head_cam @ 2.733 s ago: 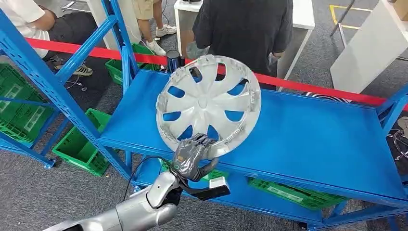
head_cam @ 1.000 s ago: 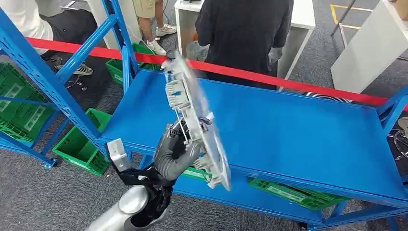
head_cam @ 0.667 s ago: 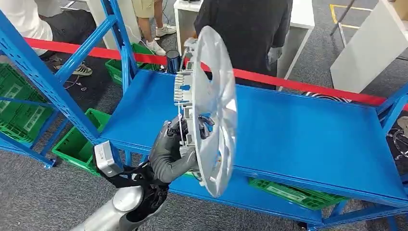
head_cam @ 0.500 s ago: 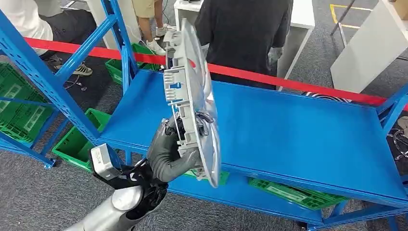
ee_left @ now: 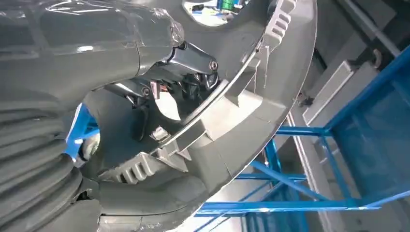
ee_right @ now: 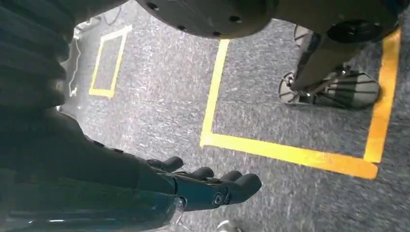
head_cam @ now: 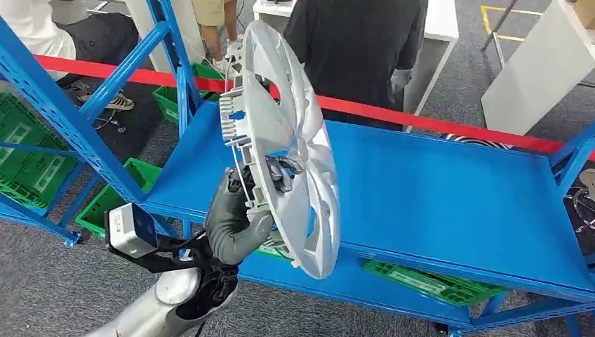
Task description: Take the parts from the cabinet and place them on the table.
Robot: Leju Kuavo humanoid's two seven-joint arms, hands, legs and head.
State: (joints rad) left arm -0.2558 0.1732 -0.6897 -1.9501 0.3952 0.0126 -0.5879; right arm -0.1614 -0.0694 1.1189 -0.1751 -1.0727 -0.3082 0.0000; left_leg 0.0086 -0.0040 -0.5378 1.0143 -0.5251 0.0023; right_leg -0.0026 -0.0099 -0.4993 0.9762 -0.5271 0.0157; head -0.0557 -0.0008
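Observation:
My left hand [head_cam: 235, 221] grips a silver hubcap [head_cam: 295, 133] by its rim, holding it upright and turned almost edge-on above the front left of the blue shelf [head_cam: 435, 189]. Its ribbed back edge faces left and its spoked face turns right. In the left wrist view the hand [ee_left: 96, 58] has its fingers hooked through an opening between the hubcap's [ee_left: 270, 82] spokes. My right hand [ee_right: 203, 186] hangs over grey floor with its fingers stretched out and nothing in them.
A red tape [head_cam: 456, 126] runs along the shelf's far side, with a person in black [head_cam: 358, 42] just behind it. Green crates [head_cam: 112, 217] stand on the floor to the left and under the shelf. Blue rack posts [head_cam: 70, 126] rise at left.
The hubcap went from facing me flat to standing nearly edge-on as my left wrist rolled. Over the last second the hand and hubcap have drifted a little left and nearer.

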